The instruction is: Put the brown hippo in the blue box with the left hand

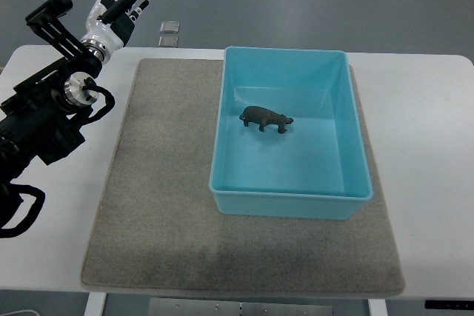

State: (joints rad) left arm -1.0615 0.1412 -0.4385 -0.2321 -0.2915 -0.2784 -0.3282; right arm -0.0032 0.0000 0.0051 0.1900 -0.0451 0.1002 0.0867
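Observation:
A small brown hippo (pixel 266 118) stands on the floor of the blue box (pixel 285 202), toward its far left part. The box rests on a grey mat (pixel 155 183). My left hand (pixel 122 1) is raised at the upper left, past the table's far edge and well away from the box. Its fingers are spread and hold nothing. The black left arm runs down along the picture's left side. No right arm shows.
The white table (pixel 426 146) extends on both sides of the mat. Two small grey squares (pixel 169 33) lie on the floor beyond the table's far edge.

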